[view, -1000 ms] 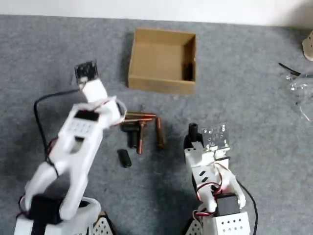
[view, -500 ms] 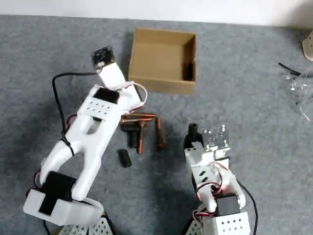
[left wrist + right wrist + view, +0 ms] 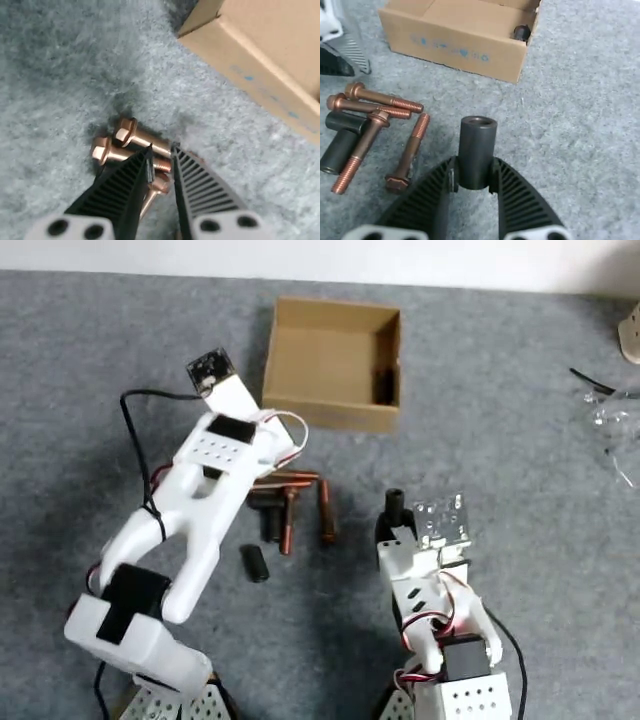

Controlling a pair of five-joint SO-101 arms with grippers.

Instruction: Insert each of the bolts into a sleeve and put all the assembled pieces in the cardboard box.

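Observation:
Several copper bolts (image 3: 291,479) lie in a loose pile on the grey carpet in front of the cardboard box (image 3: 325,413). My left gripper (image 3: 162,149) hovers just over two bolt heads (image 3: 125,131), jaws slightly apart, nothing between them. Three black sleeves (image 3: 268,517) (image 3: 254,563) lie by the pile. My right gripper (image 3: 474,169) is shut on a fourth black sleeve (image 3: 477,142), held upright to the right of the bolts (image 3: 375,98). Another dark piece (image 3: 522,32) rests inside the box (image 3: 455,44) at its right wall.
Clear plastic bits and a black wire (image 3: 603,400) lie at the far right edge of the carpet. A pale object (image 3: 631,332) sits at the upper right edge. Open carpet lies right of the box.
My left arm has swung right and forward, from left of the bolt pile to over the bolt heads near the box. The right arm and its sleeve have stayed still.

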